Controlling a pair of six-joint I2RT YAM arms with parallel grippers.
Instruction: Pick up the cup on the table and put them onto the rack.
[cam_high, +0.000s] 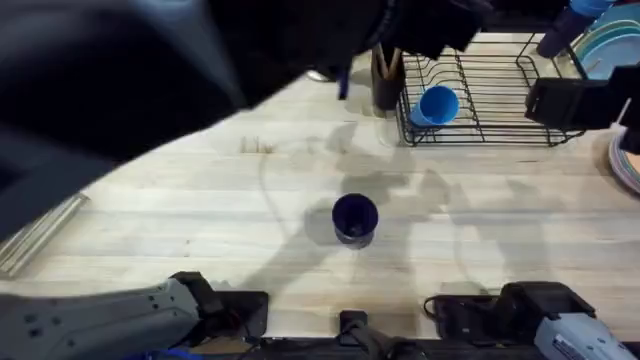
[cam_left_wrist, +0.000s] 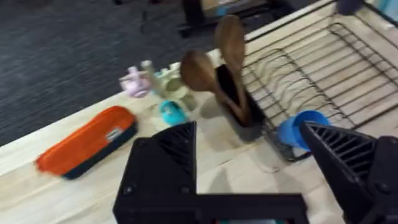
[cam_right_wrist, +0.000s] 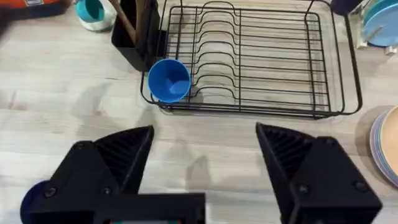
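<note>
While wire rack holds smooth blue cup, navy cup stands.

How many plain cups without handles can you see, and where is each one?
2. The light blue cup stands tilted, mouth up, at the corner of the rack beside the utensil holder. The navy cup stands upright mid-table.

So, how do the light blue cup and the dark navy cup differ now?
The light blue cup stands tilted, mouth up, in the rack; the dark navy cup stands upright on the table. Their colours differ too. Both are plain, handleless and held by no gripper.
</note>
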